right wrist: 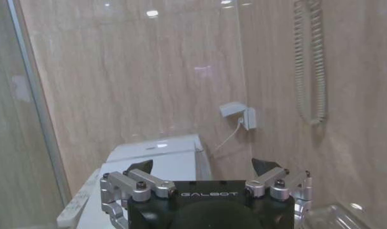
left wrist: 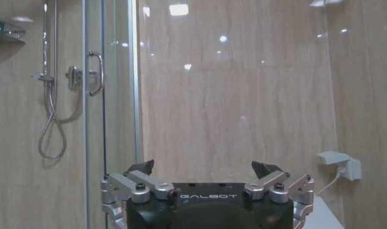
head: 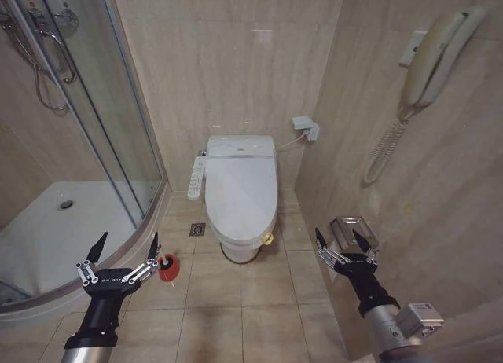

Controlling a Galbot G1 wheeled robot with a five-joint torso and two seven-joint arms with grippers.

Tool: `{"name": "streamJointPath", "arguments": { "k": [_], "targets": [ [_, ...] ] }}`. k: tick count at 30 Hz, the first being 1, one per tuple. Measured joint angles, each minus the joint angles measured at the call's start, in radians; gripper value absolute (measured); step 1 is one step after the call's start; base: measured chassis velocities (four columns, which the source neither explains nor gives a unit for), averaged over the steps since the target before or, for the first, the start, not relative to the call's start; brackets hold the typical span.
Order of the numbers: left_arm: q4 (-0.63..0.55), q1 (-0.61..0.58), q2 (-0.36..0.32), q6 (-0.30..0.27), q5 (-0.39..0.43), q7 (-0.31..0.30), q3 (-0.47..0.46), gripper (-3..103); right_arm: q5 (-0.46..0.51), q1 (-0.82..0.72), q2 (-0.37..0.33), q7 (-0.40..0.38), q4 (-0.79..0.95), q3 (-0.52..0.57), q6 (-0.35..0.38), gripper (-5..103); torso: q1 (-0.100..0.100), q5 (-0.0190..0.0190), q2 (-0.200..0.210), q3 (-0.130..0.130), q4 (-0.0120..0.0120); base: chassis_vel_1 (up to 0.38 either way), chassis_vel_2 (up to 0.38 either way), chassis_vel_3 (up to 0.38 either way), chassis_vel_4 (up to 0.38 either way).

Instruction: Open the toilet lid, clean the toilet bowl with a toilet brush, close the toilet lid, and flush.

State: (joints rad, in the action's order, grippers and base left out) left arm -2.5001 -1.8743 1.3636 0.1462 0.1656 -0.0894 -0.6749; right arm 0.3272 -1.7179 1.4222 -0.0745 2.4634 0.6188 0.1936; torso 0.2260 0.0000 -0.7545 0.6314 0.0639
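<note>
I see the toilet lid (head: 242, 192) down, its long axis running straight away from me. Its yellow cord loop (head: 268, 239) sits on the near right rim, closer to my right pincer (head: 343, 239) than my left pincer (head: 126, 247). Both gape wide, holding nothing.

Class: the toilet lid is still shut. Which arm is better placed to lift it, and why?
Probably the right: the right claw hangs open nearer the yellow cord loop on the toilet lid. The left claw, also open, is by the red holder cup.
</note>
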Motion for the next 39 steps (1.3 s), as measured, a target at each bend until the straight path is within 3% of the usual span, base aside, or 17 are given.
{"name": "streamJointPath", "arguments": {
  "k": [32, 39],
  "targets": [
    [0.000, 0.000, 0.000, 0.000, 0.000, 0.000, 0.000, 100, 0.002, -0.008, 0.020, 0.003, -0.017, -0.023, 0.002, 100, 0.000, 0.0000, 0.000, 0.000, 0.0000, -0.130, 0.133, 0.128, -0.137],
    [0.000, 0.000, 0.000, 0.000, 0.000, 0.000, 0.000, 100, -0.074, -0.039, 0.021, 0.023, -0.046, -0.031, -0.042, 100, 0.001, 0.0000, 0.000, 0.000, 0.0003, -0.079, 0.075, 0.063, -0.087]
  ]
}}
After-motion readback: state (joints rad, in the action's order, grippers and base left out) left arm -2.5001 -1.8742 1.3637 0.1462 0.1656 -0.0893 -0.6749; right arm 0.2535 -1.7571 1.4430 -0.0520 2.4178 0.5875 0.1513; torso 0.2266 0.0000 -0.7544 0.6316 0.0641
